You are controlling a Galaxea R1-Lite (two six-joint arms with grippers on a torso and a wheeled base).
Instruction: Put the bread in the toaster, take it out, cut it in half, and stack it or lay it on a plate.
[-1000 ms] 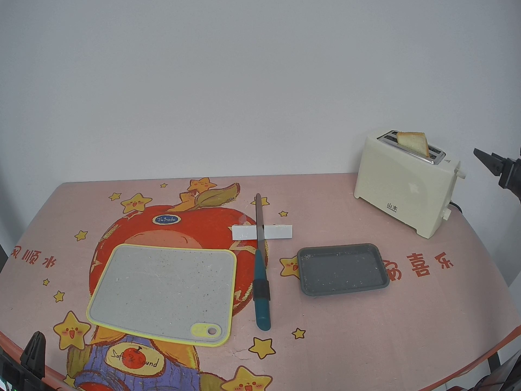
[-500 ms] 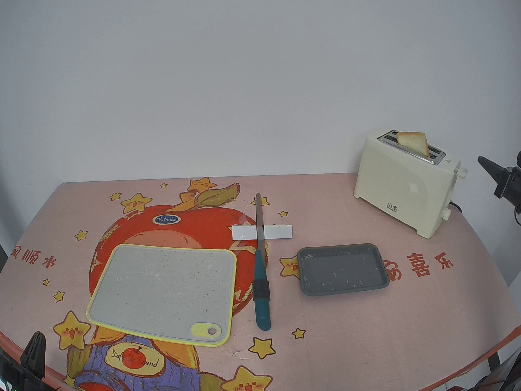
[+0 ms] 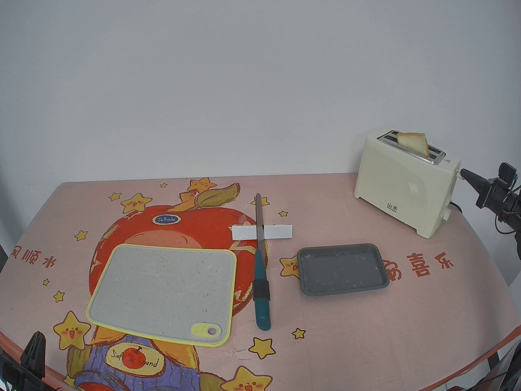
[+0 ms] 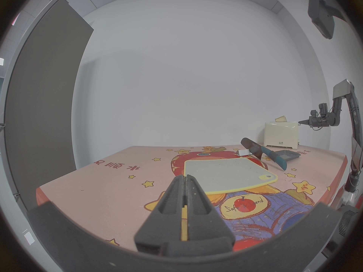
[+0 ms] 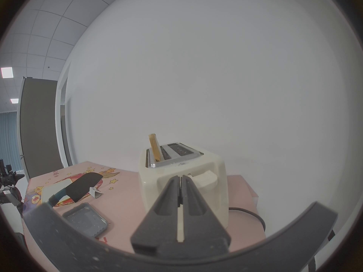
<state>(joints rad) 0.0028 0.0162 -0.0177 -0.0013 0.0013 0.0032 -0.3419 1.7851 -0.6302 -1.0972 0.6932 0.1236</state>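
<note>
A cream toaster (image 3: 404,183) stands at the table's back right with a slice of bread (image 3: 413,141) sticking up out of one slot. My right gripper (image 3: 464,175) is shut and empty, its tip right by the toaster's side lever (image 5: 204,178). In the right wrist view the shut fingers (image 5: 168,201) point at the toaster (image 5: 211,204) just left of the lever, with the bread (image 5: 154,147) upright in the nearer slot. My left gripper (image 4: 185,182) is shut and empty, low at the table's near left corner (image 3: 33,349).
A grey cutting board with a yellow rim (image 3: 163,291) lies front left. A teal-handled knife (image 3: 260,267) rests across a white holder (image 3: 277,232) mid-table. A dark grey tray (image 3: 342,269) sits between the knife and the toaster. The toaster's cord (image 5: 245,212) trails behind it.
My right gripper has come down and leftward, from beyond the table's right edge to the toaster's side lever. The left arm, bread and other things have not moved.
</note>
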